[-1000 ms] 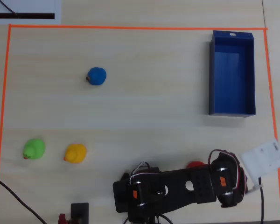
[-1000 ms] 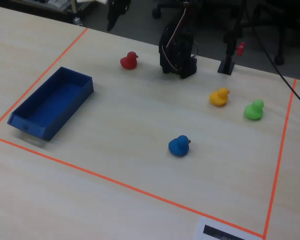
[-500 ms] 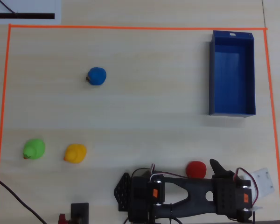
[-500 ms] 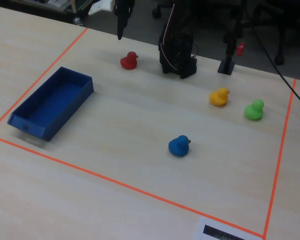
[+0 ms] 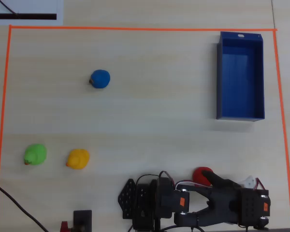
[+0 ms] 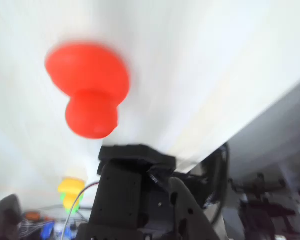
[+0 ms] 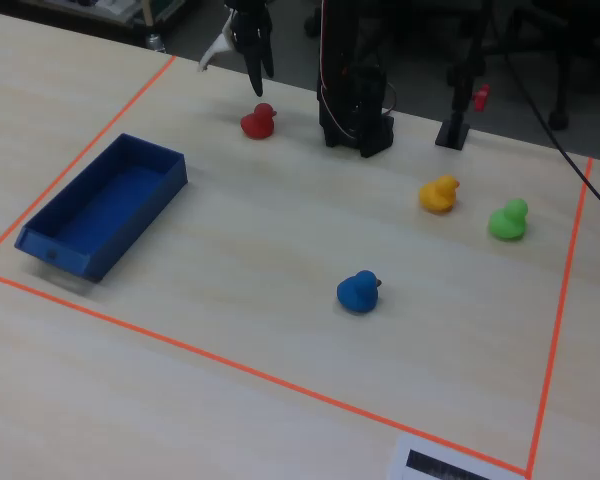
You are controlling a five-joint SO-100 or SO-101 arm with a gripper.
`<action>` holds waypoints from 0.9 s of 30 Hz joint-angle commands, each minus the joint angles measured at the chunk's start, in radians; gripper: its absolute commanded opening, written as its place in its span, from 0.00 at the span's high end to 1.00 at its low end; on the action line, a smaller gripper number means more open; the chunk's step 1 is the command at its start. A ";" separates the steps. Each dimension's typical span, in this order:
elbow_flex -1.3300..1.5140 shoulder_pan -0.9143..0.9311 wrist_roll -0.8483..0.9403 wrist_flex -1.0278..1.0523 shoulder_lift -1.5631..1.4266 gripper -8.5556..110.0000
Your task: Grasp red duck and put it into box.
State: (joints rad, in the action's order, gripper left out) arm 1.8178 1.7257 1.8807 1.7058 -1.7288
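gripper point(image 7: 258, 72) above red duck point(image 7: 258, 122) on table point(image 7: 280, 250), not touching; part open. box point(image 7: 100, 205) well apart, holding nothing visible.

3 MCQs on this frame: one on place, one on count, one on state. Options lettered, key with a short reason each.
1. In the fixed view, where does the red duck sit?
A. inside the box
B. on the table below the gripper
C. beside the blue duck

2. How many ducks are on the table?
A. two
B. three
C. four

3. What is in the box?
A. nothing
B. the yellow duck
C. the red duck

Key:
1 B: the gripper hangs just above the red duck, which rests on the table near the arm's base.
2 C: red, blue duck, yellow duck and green duck.
3 A: the overhead view shows only the box's bare blue floor.
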 commanded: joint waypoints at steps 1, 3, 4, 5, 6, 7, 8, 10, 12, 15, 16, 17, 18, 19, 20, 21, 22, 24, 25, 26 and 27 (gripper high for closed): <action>0.198 -0.048 -0.031 -0.048 -0.126 0.62; 0.336 -0.064 -0.040 -0.169 -0.198 0.61; 0.405 -0.067 -0.040 -0.249 -0.233 0.60; 0.466 -0.067 -0.031 -0.327 -0.267 0.60; 0.520 -0.064 -0.020 -0.411 -0.293 0.59; 0.566 -0.060 -0.006 -0.491 -0.314 0.58; 0.612 -0.052 0.012 -0.575 -0.333 0.58; 0.681 -0.038 0.049 -0.713 -0.356 0.57; 0.703 -0.031 0.072 -0.755 -0.365 0.57; 0.699 -0.043 0.067 -0.724 -0.377 0.57; 0.699 -0.049 0.061 -0.713 -0.385 0.57; 0.699 -0.055 0.060 -0.707 -0.393 0.58; 0.699 -0.058 0.058 -0.701 -0.397 0.58; 0.699 -0.061 0.058 -0.696 -0.402 0.59; 0.699 -0.064 0.058 -0.693 -0.407 0.59; 0.699 -0.067 0.058 -0.693 -0.408 0.60; 0.699 -0.071 0.058 -0.693 -0.408 0.62; 0.696 -0.078 0.064 -0.693 -0.408 0.65; 0.695 -0.080 0.069 -0.693 -0.408 0.67; 0.692 -0.084 0.071 -0.693 -0.410 0.68; 0.687 -0.086 0.071 -0.693 -0.410 0.69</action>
State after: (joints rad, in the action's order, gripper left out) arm 2.5234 1.6521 1.9420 1.0109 -2.1123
